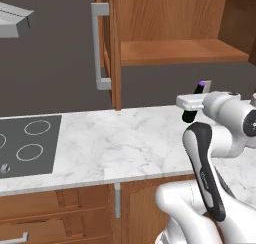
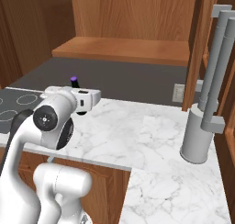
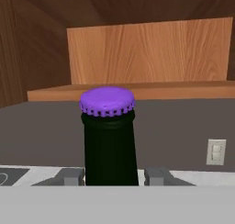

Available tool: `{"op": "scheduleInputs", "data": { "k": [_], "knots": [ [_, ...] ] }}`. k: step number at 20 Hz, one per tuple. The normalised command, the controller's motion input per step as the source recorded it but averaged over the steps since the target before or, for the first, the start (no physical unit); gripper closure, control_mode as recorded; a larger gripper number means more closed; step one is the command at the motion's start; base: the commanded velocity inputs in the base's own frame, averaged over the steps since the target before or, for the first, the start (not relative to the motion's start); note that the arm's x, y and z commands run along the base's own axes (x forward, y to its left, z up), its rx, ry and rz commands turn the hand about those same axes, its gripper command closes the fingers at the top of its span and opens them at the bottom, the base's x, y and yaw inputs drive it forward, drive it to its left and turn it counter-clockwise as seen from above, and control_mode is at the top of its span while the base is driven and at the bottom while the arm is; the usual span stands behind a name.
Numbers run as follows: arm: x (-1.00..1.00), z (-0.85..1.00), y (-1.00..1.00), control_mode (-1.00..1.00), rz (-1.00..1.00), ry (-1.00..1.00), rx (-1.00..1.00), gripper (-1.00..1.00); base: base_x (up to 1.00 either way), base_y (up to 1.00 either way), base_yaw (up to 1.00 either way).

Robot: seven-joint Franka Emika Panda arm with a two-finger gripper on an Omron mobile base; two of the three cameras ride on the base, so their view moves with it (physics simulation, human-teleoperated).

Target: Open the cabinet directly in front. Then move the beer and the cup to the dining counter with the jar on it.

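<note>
Your claw (image 3: 111, 176) is clenched on the beer (image 3: 110, 145): in the hand view its two grey finger tips (image 3: 70, 176) sit tight against either side of the dark bottle neck, with the purple crimped cap (image 3: 107, 100) standing just above them. The bottle is upright between the tips and its lower body is cut off at the bottom of that view.

In the left base view you can see the same grip from behind: the white hand (image 1: 192, 103) reaches out level above the marble worktop (image 1: 120, 143), and the beer's purple cap (image 1: 201, 83) pokes up past it while a bit of dark glass shows below the hand. Whether the bottle's base touches the marble you cannot tell from here. The right base view shows the cap (image 2: 73, 79) peeping over the hand as well.

Beyond the bottle, the cabinet (image 1: 170, 23) hangs above the worktop with its door (image 1: 114, 43) swung open; the door's grey bar handle (image 1: 100, 45) faces you edge-on. The visible bottom shelf (image 2: 124, 50) inside is bare wood. A white wall outlet (image 3: 215, 152) sits on the dark backsplash below it.

To the left on the worktop lies the dark cooktop (image 1: 27, 145) with its ring markings. On the right, in the right base view, the other cabinet door's long grey handles (image 2: 218, 67) stand close to the camera.
</note>
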Motion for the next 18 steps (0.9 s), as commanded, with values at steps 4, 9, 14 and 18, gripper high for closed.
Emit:
{"op": "scheduleInputs", "data": {
  "k": [4, 9, 14, 18],
  "knots": [
    [-0.08, 0.00, 0.04, -1.00, 0.01, 0.03, -0.05, 1.00, 0.00, 0.00, 0.00],
    [-0.07, 0.00, 0.00, -1.00, 0.04, 0.03, -0.04, 1.00, 0.00, 0.00, 0.00],
    [-0.11, 0.00, 0.00, 1.00, 0.02, 0.00, -0.01, 1.00, -0.31, 0.00, 0.04],
    [0.00, 0.00, 0.00, 1.00, 0.00, 0.00, 0.00, 1.00, -0.66, 0.00, 0.01]
  ]
}}
